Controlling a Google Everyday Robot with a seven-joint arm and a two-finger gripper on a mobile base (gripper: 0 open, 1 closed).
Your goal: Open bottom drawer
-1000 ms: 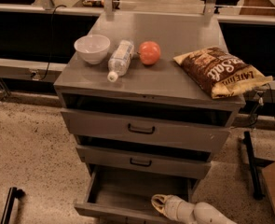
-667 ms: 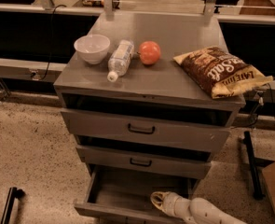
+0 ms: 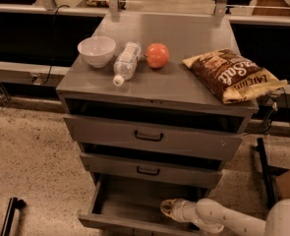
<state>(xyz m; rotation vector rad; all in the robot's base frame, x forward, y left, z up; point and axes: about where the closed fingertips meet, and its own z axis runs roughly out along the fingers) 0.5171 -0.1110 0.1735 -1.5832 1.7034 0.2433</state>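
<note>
The grey metal cabinet (image 3: 154, 87) has three drawers. The bottom drawer (image 3: 130, 205) is pulled well out, and its grey tray shows from above. Its front edge lies at the bottom of the camera view and its handle is hidden. My gripper (image 3: 167, 208) sits at the end of the white arm (image 3: 223, 218), which enters from the lower right. It is over the right part of the open tray, close to the drawer's front edge. The middle drawer (image 3: 149, 170) and the top drawer (image 3: 149, 135) show black loop handles and stand slightly out.
On the cabinet top lie a white bowl (image 3: 96, 50), a plastic bottle (image 3: 125, 62) on its side, a red-orange round fruit (image 3: 157, 55) and a chip bag (image 3: 230, 73). Black stands sit on the speckled floor at lower left (image 3: 9, 215) and right (image 3: 265, 171).
The camera has not moved, and the gripper and arm have shifted a little toward the drawer's front edge. The drawer stays pulled out.
</note>
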